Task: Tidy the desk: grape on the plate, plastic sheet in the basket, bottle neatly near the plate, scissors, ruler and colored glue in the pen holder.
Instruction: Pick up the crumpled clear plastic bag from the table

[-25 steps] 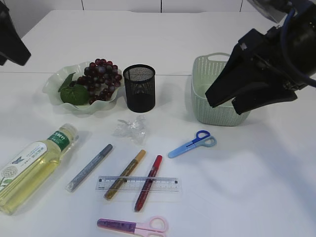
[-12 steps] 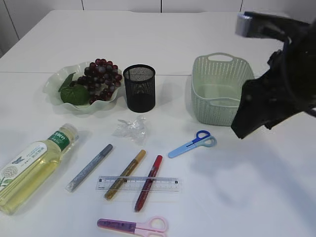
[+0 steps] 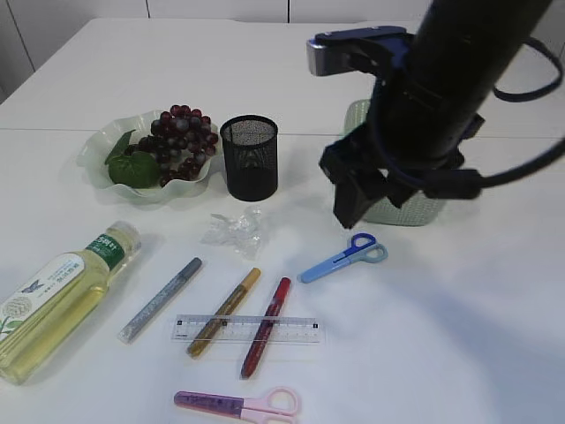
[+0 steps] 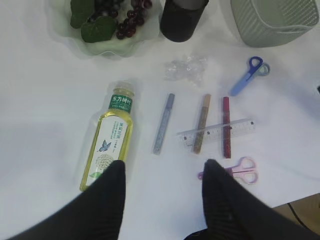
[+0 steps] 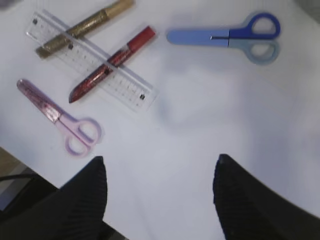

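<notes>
Right gripper (image 5: pixel 160 175), jaws wide and empty, has swung in from the basket (image 3: pixel 415 210) side over blue scissors (image 3: pixel 342 257); plastic sheet pickup likely next.

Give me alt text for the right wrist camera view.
An open, empty right gripper hovers over a white table. Beyond it lie blue scissors, pink scissors, and a clear ruler crossing gold and red glue pens.
</notes>
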Tool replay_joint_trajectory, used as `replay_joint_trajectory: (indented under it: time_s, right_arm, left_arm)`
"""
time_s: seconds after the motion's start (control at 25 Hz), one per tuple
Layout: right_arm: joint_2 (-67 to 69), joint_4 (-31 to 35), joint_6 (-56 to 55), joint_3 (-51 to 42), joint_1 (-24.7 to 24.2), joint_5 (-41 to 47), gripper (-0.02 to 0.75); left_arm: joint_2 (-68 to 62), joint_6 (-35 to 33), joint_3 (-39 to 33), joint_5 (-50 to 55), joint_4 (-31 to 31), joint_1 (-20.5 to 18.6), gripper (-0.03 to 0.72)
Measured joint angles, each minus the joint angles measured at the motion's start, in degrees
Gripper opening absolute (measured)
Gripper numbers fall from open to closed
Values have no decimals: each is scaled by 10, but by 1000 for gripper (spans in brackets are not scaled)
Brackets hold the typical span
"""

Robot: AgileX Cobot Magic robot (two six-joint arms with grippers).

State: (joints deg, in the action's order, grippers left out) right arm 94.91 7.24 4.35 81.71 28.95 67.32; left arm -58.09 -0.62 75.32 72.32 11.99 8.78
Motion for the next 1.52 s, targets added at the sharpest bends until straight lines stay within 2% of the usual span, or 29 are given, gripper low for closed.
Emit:
replay_joint_trajectory:
  time_s: [0.32, 0.52, 0.92, 1.12, 1.52]
  right_arm:
    - [138, -19, -14, 162, 21, 20, 512]
    - [203, -22, -14, 224, 32, -26, 512]
    - [264, -12, -14, 235, 33, -102, 513]
    - [299, -21, -15, 236, 35, -134, 537]
    - [331, -25, -16, 238, 35, -237, 544]
  left_arm:
    - [25, 11, 0, 1, 0, 0, 369]
    - [26, 13, 0, 1, -1, 0, 369]
    - [27, 13, 0, 3, -20, 0, 369]
    - [27, 13, 0, 3, -20, 0, 369]
    - [27, 13, 0, 3, -26, 0, 369]
